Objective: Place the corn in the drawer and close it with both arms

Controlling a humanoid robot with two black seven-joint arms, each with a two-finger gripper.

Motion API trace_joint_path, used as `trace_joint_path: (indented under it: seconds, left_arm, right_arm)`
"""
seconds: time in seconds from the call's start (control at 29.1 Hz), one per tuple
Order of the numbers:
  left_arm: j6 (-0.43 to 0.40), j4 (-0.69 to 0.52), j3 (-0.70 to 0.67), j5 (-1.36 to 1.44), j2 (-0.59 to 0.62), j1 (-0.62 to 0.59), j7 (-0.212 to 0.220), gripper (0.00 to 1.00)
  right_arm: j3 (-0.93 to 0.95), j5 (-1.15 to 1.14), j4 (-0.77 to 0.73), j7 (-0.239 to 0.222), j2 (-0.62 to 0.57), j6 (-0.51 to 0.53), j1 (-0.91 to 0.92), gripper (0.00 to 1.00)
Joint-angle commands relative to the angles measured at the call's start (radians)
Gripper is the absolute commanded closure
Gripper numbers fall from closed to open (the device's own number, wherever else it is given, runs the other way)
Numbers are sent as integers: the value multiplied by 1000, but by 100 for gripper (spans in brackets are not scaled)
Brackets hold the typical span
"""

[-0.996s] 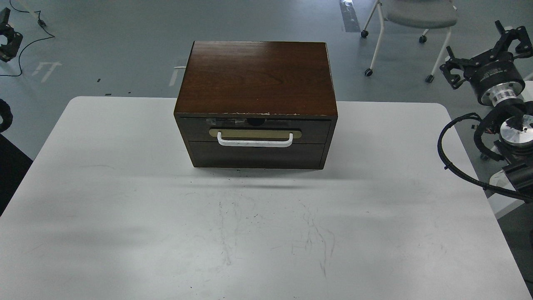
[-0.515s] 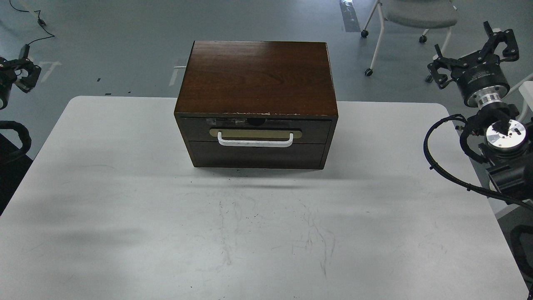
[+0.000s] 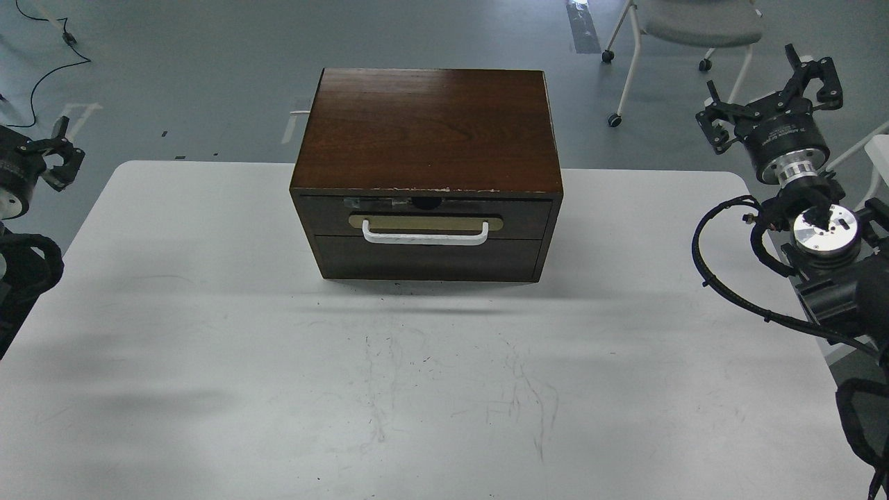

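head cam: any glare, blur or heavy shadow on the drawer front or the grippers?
Head view: sharp overall, no motion blur. Soft sheen on the cabinet top, no blown glare. The drawer front is in shade but the white handle reads clearly. Broad soft shadows lie across the table. The right gripper is crisp, fingers spread; the left gripper is dark and cut by the frame edge.

Our right black two-finger claw gripper sits at upper right, raised, fingers spread wide apart, nothing between them. Below it: silver wrist ring, black cable loop, thick arm segment toward the edge. Our left black claw gripper shows at the left edge, partly cut off; finger spacing not readable.
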Motion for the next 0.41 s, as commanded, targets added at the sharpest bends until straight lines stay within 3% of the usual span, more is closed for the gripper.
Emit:
trace_joint_path:
  seconds: [0.0, 0.38]
  left_arm:
    - [0, 0, 2, 5, -2, 25, 2, 2]
    - [0, -1, 54, 8, -72, 31, 8, 2]
  right_arm:
    - [-1, 0, 2, 12, 9, 0, -15, 0]
    - [-1, 0, 2, 21, 32, 0, -44, 0]
